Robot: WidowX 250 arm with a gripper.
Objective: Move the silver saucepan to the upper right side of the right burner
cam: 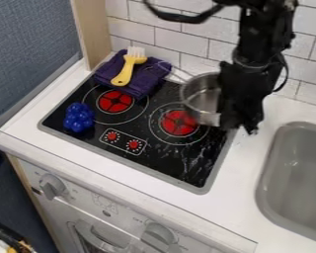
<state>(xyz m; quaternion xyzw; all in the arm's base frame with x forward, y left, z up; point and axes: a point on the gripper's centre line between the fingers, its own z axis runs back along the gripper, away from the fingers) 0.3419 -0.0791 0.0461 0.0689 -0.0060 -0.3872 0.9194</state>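
1. The white surface (pixel 230 197) runs from the left edge of the frame to the lower right corner, below a wall of white tiles (pixel 180 44).
2. The black stove top (pixel 200 170), with a gray border, sits in the middle of the frame. Pale marks show on its glass at the lower right.
3. The black robot arm (pixel 256 34) hangs from the top edge, right of center.
4. The gray sink (pixel 299 168) is set into the surface at the right edge.
5. The silver saucepan (pixel 200 99) is right of center, at the upper right of the right burner (pixel 178 122), covering part of it from view. Its thin handle points to the upper left. I cannot tell whether its base touches the glass.
6. The claw (pixel 242 124) points down at the right side of the saucepan, overlapping its rim. I cannot tell whether it stands wide or narrow, or grips the pan.
7. A folded purple cloth (pixel 147 74) lies at the stove's upper left corner, behind the left burner (pixel 115 101).
8. A brush (pixel 126 71) with a yellow handle lies on the cloth, its pale bristles toward the wall.
9. A bunch of blue grapes (pixel 78 117) is on the stove's left side.
10. Two small red dials (pixel 112 136) sit near the stove's front edge.
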